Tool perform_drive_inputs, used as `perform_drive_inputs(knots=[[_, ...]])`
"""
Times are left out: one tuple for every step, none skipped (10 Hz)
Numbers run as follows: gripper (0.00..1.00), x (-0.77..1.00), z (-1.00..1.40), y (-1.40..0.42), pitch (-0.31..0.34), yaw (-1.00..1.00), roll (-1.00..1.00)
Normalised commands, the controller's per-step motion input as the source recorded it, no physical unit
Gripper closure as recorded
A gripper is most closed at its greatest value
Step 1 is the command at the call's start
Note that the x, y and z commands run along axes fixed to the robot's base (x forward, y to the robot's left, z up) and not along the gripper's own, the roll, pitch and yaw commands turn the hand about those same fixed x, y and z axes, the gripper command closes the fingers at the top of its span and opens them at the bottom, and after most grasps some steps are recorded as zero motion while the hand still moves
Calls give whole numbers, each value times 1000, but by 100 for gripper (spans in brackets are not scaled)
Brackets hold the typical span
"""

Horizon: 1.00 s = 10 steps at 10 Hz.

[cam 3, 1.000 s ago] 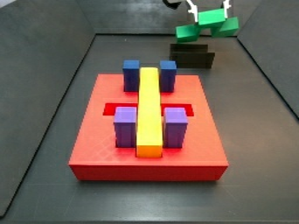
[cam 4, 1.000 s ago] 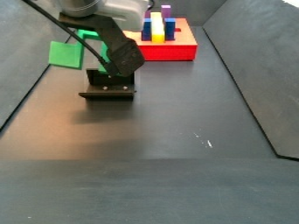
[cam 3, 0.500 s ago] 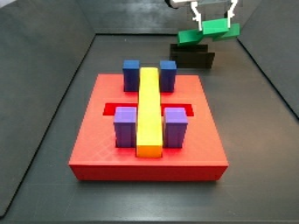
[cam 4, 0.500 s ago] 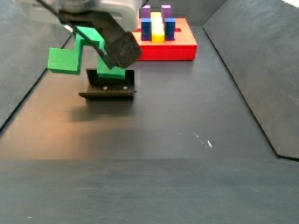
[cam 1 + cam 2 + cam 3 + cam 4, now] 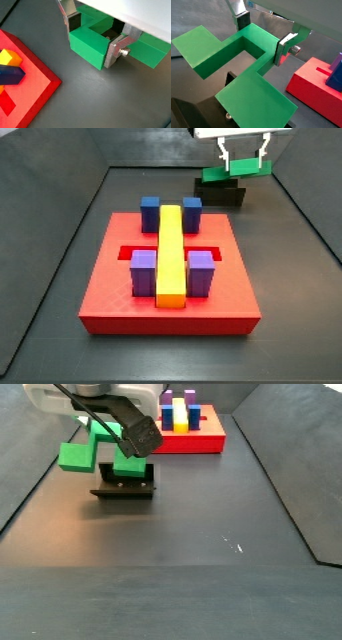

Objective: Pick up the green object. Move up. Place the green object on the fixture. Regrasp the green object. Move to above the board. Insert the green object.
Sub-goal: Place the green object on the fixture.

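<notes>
The gripper (image 5: 243,159) hangs at the far right of the floor, shut on the green object (image 5: 238,169), a bright green stepped piece. In both wrist views the silver fingers (image 5: 119,48) (image 5: 285,46) press on opposite sides of its raised centre block (image 5: 89,44) (image 5: 234,52). The piece hovers just over the black fixture (image 5: 221,194) (image 5: 124,485), one arm (image 5: 78,455) sticking out past it. I cannot tell whether it touches the fixture. The red board (image 5: 170,278) with its yellow bar (image 5: 171,248) lies nearer the middle.
Two blue blocks (image 5: 151,208) and two purple blocks (image 5: 143,271) flank the yellow bar on the board. Dark walls (image 5: 60,238) slope up around the floor. The board's red corner (image 5: 314,85) lies close beside the gripper in a wrist view.
The gripper has come down with the green object, from well above the fixture to just over its top. The board has not moved.
</notes>
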Motion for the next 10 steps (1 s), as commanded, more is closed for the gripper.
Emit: perform_drive_inputs(knots=[[100,-211,111,243,-117,0,-569],[100,-149,203,231,-131,0,-814],[100,-140,74,97,-186,0,-714],[100,-66,-63,0,-114,6,0],[100,-109,-149,-63,-77,37,9],[100,-157,-217,-23,0,0,9],[100,-206,-231,0,0,0,0],[100,-194,-154,0,0,-80,0],[100,-57,-63,0,34,-214,0],[100,-6,-49,0,14,-251,0]])
